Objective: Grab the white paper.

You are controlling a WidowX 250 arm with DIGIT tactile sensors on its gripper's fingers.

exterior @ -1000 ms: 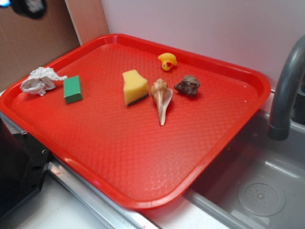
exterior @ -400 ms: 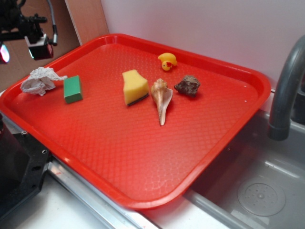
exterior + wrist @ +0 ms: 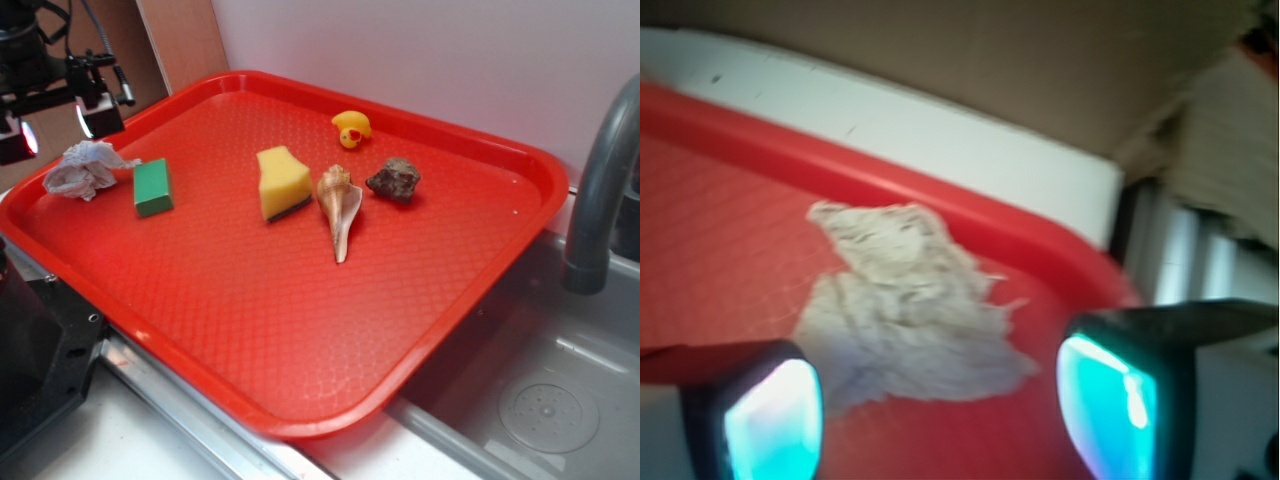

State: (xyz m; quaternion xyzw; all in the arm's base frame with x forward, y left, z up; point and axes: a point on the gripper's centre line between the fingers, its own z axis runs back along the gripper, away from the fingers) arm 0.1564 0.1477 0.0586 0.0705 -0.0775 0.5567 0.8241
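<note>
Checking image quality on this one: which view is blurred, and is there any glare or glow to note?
Wrist view: soft and blurred throughout; the crumpled white-grey paper wad shows little detail, and the gripper finger pads glow bright cyan. Exterior view: sharp and evenly lit, with mild sheen on the red plastic tray and short shadows.

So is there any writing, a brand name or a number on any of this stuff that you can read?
None: no words, labels, numbers or signs can be read in either view.
The red tray, white paper, green block, yellow sponge, seashell, rock and rubber duck are all unmarked.
The claw shows only glowing pads, and the wrist view is blurred.
</note>
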